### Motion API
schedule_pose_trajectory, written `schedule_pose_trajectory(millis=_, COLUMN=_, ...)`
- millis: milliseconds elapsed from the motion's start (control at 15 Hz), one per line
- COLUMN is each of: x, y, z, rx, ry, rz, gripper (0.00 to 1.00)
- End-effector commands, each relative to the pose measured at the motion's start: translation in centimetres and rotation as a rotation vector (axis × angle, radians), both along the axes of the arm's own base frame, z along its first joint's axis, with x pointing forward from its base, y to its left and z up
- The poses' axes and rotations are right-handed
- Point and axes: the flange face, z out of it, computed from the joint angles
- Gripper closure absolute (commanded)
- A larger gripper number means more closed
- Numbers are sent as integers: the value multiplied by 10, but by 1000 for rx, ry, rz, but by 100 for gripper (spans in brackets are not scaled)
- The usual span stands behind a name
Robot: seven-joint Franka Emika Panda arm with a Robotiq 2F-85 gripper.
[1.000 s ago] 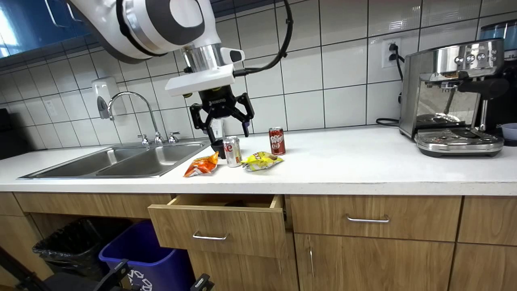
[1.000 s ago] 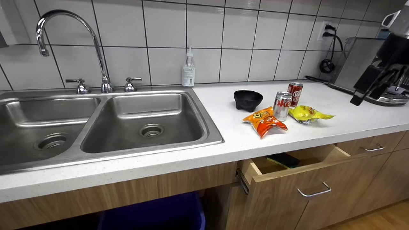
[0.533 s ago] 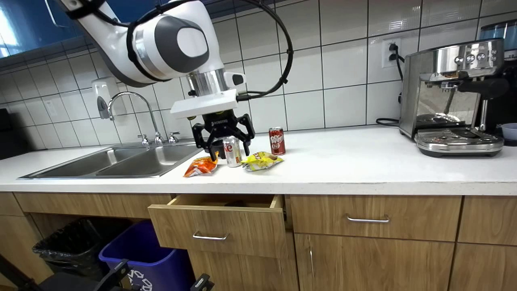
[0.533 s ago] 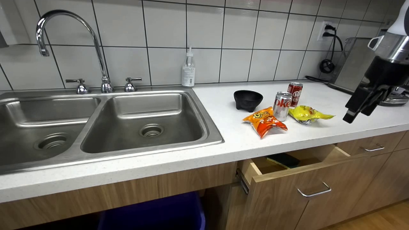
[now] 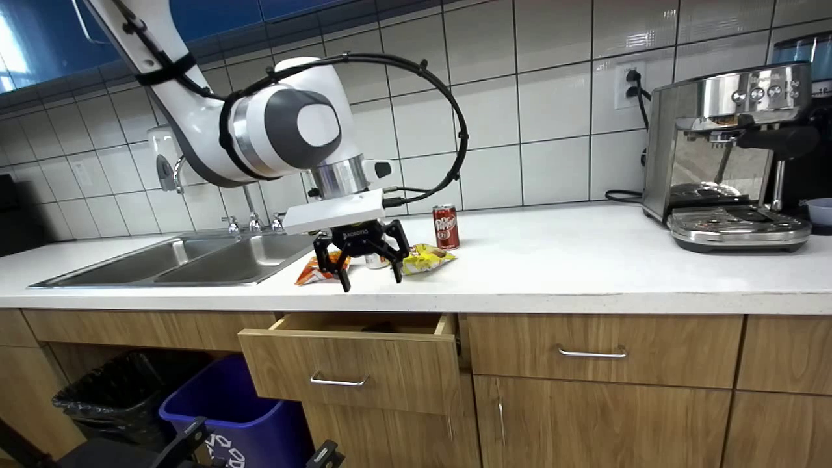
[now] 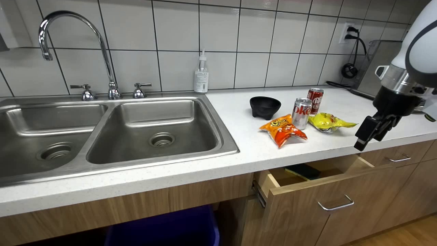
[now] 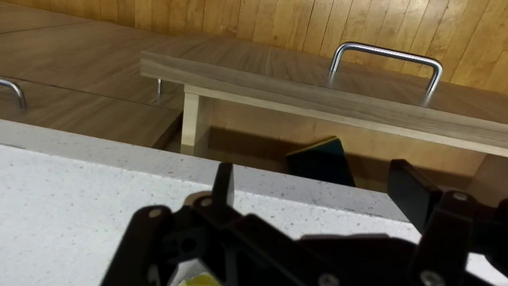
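My gripper [image 5: 372, 284] is open and empty above the counter's front edge. In the wrist view its fingers [image 7: 311, 167] stand wide apart. Beyond them is an open wooden drawer [image 7: 278, 75], also in both exterior views [image 5: 348, 370] [image 6: 307, 201]. A dark green sponge with a yellow side [image 7: 323, 163] lies in it, partly hidden by the counter edge; it also shows in an exterior view [image 6: 305, 171]. Behind the gripper on the counter are an orange snack bag [image 6: 281, 130], a yellow snack bag [image 6: 329, 122], a silver Coke can [image 6: 301, 114], a red Dr Pepper can [image 5: 446, 227] and a black bowl [image 6: 264, 107].
A double steel sink [image 6: 227, 143] with a tap [image 6: 106, 58] is beside the snacks. A clear pump bottle [image 6: 201, 78] stands by the wall. A steel espresso machine [image 5: 741, 227] stands farther along the counter. A blue bin [image 5: 260, 442] and a black-lined bin [image 5: 104, 403] are below.
My gripper has moved almost straight down above the counter's front edge near the drawer, staying open. The bags, cans, bowl and drawer have not moved.
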Motion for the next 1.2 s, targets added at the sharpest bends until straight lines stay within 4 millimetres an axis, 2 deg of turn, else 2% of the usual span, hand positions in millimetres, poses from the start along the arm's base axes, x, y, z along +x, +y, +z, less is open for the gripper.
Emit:
schedule_pose_trajectory(millis=0, x=0, y=2, z=-4, rx=-5, ry=4, rz=-5, gripper=0)
schedule_pose_trajectory(millis=533, x=3, y=1, z=-5, rx=-7, ry=4, rz=-10, gripper=0)
schedule_pose_trajectory(millis=1133, x=5, y=18, z=-29, rx=78, ry=-22, rz=-116, gripper=0)
